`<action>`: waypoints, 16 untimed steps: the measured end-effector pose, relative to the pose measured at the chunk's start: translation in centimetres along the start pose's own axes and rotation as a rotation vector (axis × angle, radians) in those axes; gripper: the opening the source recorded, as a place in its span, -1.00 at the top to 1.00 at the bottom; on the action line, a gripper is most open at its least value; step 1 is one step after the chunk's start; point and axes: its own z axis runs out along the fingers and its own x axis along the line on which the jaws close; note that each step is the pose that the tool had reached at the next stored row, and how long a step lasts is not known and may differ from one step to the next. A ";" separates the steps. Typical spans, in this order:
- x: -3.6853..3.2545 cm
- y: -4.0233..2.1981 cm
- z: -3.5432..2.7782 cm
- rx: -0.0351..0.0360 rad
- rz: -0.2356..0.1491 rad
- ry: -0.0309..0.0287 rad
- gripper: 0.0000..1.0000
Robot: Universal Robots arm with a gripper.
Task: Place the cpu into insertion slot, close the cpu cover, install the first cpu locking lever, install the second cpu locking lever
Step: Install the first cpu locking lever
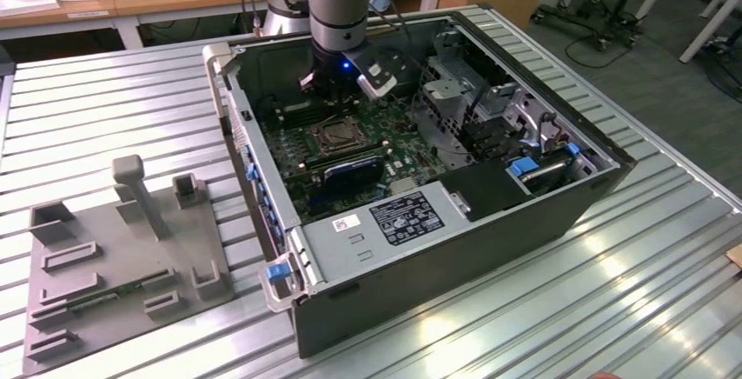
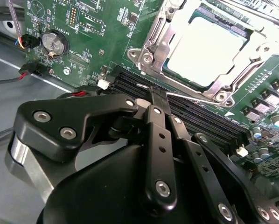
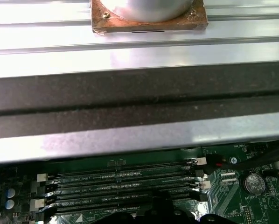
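Ribbed metal table (image 1: 104, 118); gripper (image 2: 154, 95) inside case (image 1: 487, 249)

The exterior view looks down at a slant, from high and some way off, on the open computer case (image 1: 464, 214) lying on the ribbed counter (image 1: 116, 109). The second wrist view sits close behind the hand (image 2: 152, 95) and faces steeply down on the motherboard (image 2: 97, 42). The first wrist view looks down over the case wall (image 3: 130, 102), with the board along the bottom. Both wrist views share the memory slots (image 2: 200, 119) (image 3: 121, 184) and the coin battery (image 2: 53, 43) (image 3: 254, 183).
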 end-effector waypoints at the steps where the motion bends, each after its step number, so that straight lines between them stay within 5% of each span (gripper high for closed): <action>1: 0.00 0.00 0.00 0.0000 0.000 0.0000 0.79; 16: 0.07 -0.15 0.55 0.0042 0.001 -0.0018 0.79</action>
